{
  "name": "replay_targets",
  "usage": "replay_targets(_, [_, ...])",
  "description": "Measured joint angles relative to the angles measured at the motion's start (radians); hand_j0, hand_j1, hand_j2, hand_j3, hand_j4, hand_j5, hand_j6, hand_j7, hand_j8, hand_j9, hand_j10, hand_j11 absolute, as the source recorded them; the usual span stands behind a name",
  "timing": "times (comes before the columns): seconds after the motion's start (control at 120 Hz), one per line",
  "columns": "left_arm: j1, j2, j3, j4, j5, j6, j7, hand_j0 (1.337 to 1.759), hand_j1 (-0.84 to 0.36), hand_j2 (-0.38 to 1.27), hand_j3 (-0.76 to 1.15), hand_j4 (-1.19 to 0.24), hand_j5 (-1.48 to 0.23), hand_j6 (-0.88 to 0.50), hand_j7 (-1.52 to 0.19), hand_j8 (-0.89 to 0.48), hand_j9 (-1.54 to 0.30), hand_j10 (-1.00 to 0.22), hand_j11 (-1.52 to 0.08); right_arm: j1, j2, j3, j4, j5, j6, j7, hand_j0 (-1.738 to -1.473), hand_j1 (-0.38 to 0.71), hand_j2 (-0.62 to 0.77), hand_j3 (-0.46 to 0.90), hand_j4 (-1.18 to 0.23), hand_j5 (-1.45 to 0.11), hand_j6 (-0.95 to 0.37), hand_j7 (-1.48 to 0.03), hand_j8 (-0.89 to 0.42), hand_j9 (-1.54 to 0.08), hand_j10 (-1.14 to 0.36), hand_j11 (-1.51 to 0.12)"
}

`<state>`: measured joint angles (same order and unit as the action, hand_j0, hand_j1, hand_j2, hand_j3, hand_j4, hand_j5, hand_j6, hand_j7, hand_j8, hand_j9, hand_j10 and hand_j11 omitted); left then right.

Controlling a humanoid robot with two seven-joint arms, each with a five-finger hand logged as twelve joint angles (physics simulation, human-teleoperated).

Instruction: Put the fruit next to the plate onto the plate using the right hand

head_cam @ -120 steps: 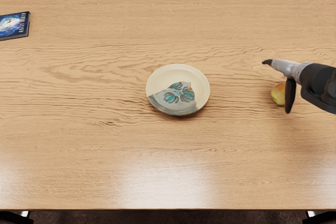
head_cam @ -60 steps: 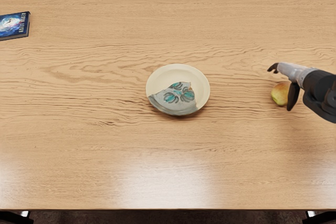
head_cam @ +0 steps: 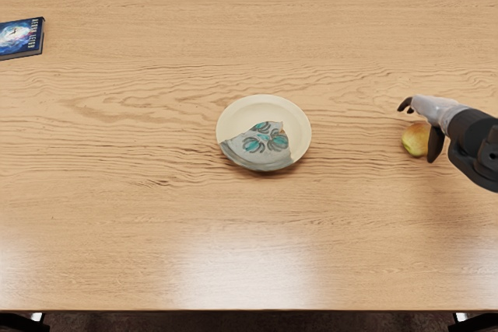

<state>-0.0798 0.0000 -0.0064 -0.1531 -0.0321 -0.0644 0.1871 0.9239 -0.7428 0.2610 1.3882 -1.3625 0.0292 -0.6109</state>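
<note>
The wooden table [head_cam: 156, 215] is taking up nearly the whole head view, its grain running left to right, with a pale glare showing along the near edge.

The plate [head_cam: 263, 131] is sitting near the middle of the table. It is round and cream-coloured, with a teal pattern on its nearer part. Nothing is lying on it.

The fruit [head_cam: 414, 138], small and yellow-green, is resting on the table well to the right of the plate, apart from it and not on it.

The right arm is entering from the right edge of the picture. The right hand [head_cam: 433, 114] is sitting just above and to the right of the fruit. Its fingers [head_cam: 434, 144] are standing apart: one is reaching left past the top of the fruit with its dark tip curling down, and another is hanging down along the fruit's right side. They are bracketing the fruit loosely, not clamped on it. Whether any finger is touching the fruit's skin cannot be told from this view.

A book [head_cam: 21, 36] with a blue cover is lying flat at the far left edge of the table, well apart from the plate and the fruit.
</note>
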Motion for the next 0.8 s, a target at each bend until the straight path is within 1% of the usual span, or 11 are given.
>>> replay_targets(0.367, [0.0, 0.0, 0.0, 0.0, 0.0, 0.0, 0.0, 1.658, 0.34, 0.0, 0.0, -0.01, -0.01, -0.01, -0.01, -0.01, -0.01, -0.01, -0.01, -0.001, 0.013, -0.016, -0.001, -0.002, 0.0, 0.0, -1.658, -0.06, -0.04, 0.0, -0.25, -0.32, -0.25, -0.31, -0.25, -0.32, -0.25, -0.31])
replay_targets(0.8, [0.0, 0.0, 0.0, 0.0, 0.0, 0.0, 0.0, 1.658, 0.34, 0.0, 0.0, -0.01, -0.01, -0.01, -0.01, -0.01, -0.01, -0.01, -0.01, -0.015, 0.019, -0.015, -0.003, 0.001, -0.003, 0.0, -1.658, 0.0, -0.05, 0.0, -0.3, -0.38, -0.3, -0.38, -0.3, -0.38, -0.3, -0.38])
